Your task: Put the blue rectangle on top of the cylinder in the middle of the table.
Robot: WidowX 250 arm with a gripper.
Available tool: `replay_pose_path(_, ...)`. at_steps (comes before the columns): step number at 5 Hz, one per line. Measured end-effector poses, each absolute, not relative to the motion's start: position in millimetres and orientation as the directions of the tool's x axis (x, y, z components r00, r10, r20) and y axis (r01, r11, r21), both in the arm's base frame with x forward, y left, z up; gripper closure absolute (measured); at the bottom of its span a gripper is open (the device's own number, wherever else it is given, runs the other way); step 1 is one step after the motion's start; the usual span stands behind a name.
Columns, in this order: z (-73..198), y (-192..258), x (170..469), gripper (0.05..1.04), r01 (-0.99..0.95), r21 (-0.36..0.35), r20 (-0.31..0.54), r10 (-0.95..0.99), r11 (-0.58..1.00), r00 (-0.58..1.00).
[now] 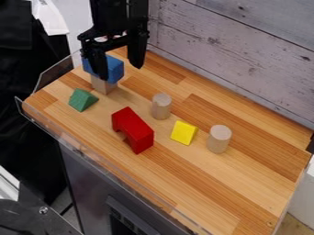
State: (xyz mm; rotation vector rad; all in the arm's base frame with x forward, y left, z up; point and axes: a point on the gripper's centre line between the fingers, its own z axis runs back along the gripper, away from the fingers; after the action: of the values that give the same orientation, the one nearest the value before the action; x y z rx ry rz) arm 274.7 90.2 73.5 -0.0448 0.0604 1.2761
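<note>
My gripper [118, 64] is at the upper left, open, with its two fingertips well apart. The blue rectangle [114, 69] rests on a pale wooden block [103, 85] near the table's far left corner. One finger overlaps the blue piece's front in the view, while the other hangs to its right with a gap between. Whether the near finger touches it, I cannot tell. A pale wooden cylinder [161, 106] stands upright around the middle of the table [245, 190], its top bare.
Right of the middle, a second pale cylinder [219, 139] stands beside a yellow block [184, 132]. A red arch-shaped block [133, 130] lies in front of the middle cylinder. A green triangular block [82, 99] is at the left. Clear low walls edge the table; a plank wall [245, 50] rises behind.
</note>
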Motion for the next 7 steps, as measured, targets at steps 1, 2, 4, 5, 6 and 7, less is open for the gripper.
replay_pose_path(1, 64, 88, 270, 0.085, -0.957, 0.028, -0.092, 0.954, 0.289, 0.286)
replay_pose_path(2, 66, 90, 274, 0.085, -0.965, -0.003, -0.104, 0.960, 0.261, 0.260)
replay_pose_path(4, 80, 112, 281, 0.085, -0.988, -0.052, -0.087, 0.985, 0.143, 0.147)
replay_pose_path(5, 85, 126, 288, 0.085, -0.987, -0.146, -0.072, 0.994, 0.066, 0.078)
replay_pose_path(6, 82, 136, 282, 0.085, -0.993, -0.117, -0.055, 0.998, 0.030, 0.037)
replay_pose_path(7, 71, 144, 281, 0.085, -0.996, -0.081, -0.073, 0.997, -0.024, -0.018)
